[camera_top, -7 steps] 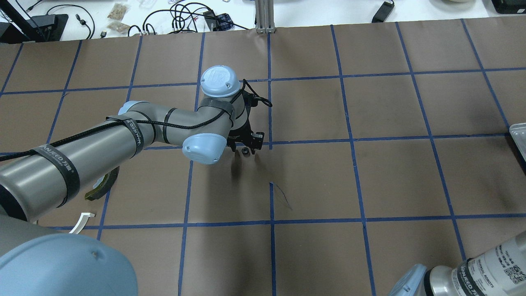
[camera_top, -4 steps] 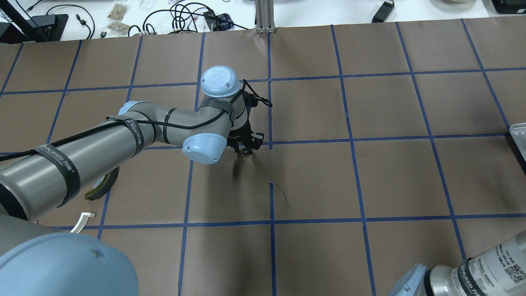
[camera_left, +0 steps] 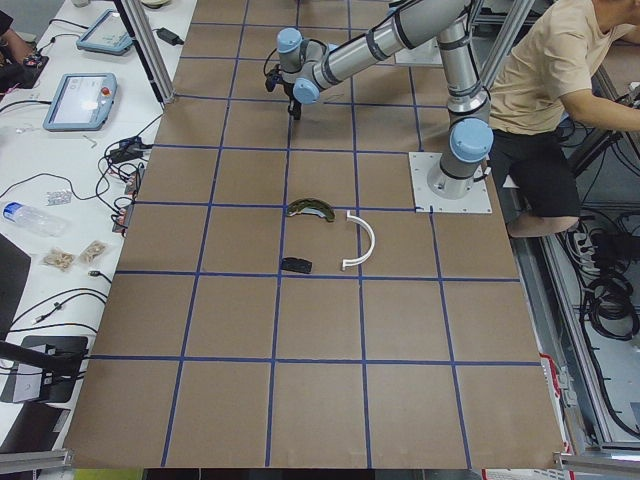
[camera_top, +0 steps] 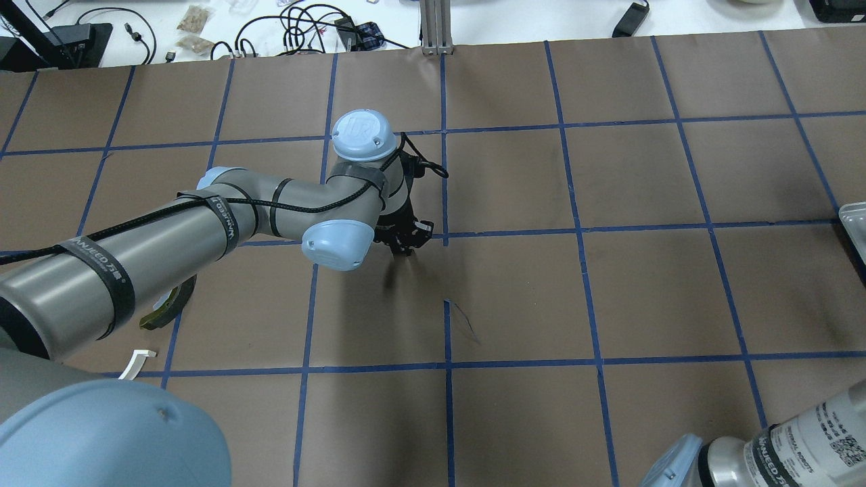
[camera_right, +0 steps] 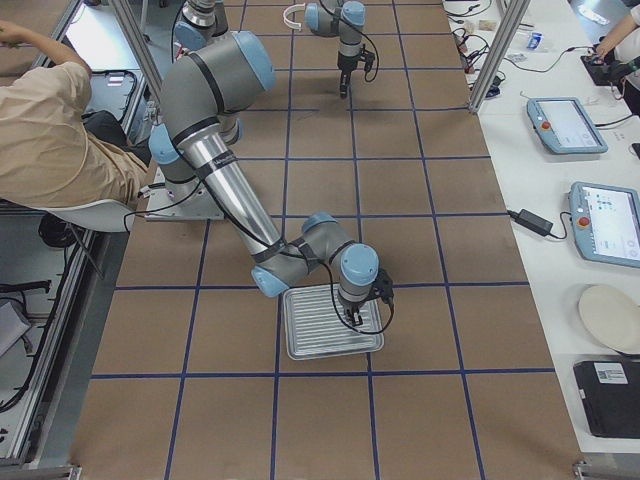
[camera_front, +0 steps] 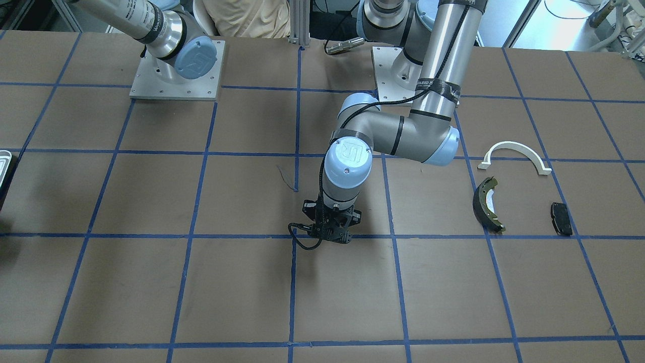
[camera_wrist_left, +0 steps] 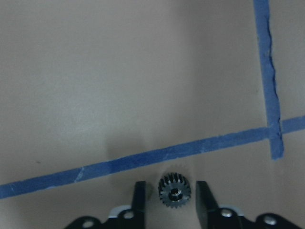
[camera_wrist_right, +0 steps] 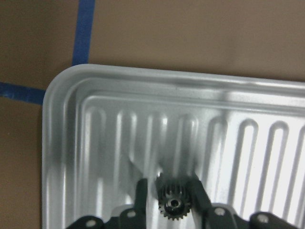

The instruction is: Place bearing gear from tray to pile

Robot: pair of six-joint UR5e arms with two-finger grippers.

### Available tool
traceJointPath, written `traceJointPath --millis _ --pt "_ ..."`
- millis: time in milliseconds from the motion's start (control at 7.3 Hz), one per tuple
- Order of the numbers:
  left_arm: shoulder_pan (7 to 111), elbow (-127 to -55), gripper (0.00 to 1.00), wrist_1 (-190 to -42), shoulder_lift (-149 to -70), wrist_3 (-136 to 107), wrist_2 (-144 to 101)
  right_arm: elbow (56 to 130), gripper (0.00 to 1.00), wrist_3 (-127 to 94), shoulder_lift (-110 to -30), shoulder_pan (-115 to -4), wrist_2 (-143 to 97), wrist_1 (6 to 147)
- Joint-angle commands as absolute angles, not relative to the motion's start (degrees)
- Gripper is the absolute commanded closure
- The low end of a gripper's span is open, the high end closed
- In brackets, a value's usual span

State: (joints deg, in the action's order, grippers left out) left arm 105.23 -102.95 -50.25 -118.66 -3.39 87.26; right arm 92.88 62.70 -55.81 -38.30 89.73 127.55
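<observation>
My left gripper (camera_top: 404, 249) stands at the table's middle, by a blue tape crossing, and also shows in the front view (camera_front: 330, 237). In the left wrist view its jaws close tight on a small dark bearing gear (camera_wrist_left: 175, 191) that rests on the brown paper. My right gripper (camera_right: 352, 318) is over the silvery ribbed tray (camera_right: 300, 345), closing on a second gear (camera_wrist_right: 174, 200). The tray's edge shows at the overhead view's right side (camera_top: 854, 223). The pile lies far to my left: olive brake shoe (camera_front: 486, 204), white arch (camera_front: 514, 154), black brake pad (camera_front: 562, 218).
Brown paper with a blue tape grid (camera_top: 514, 233) covers the table. A seated person (camera_left: 545, 90) is behind the robot bases. Cables and tablets (camera_left: 85, 100) lie on the white bench past the far edge. A metal post (camera_top: 436, 27) stands at the far edge.
My left gripper's fingers stood wide around the gear a second ago and have closed in on it. The arm has barely moved.
</observation>
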Motion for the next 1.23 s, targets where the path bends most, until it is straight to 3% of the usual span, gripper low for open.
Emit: traceJointPath --millis 0,411,548,822,1096 --pt "104.3 -100.0 1.0 -53.1 -117.1 -2.6 87.9 92.8 0.93 59.4 -56.0 -38.8 89.6 127.4" --pt "93.9 -82.9 1.0 -78.0 -116.5 6.3 89.7 92.6 0.96 52.1 -61.3 -46.0 89.6 126.9" --pt "89.5 -81.1 1.0 -80.8 -116.4 9.8 90.9 92.7 0.96 48.7 -63.8 -49.1 89.0 126.4" --pt "79.9 -81.6 1.0 -81.4 -115.7 19.0 91.1 92.7 0.96 35.9 -65.3 -61.5 89.8 124.6" --pt "74.4 -87.2 1.0 -80.8 -113.9 22.7 97.9 92.6 0.96 20.2 -65.8 -73.8 90.6 123.0"
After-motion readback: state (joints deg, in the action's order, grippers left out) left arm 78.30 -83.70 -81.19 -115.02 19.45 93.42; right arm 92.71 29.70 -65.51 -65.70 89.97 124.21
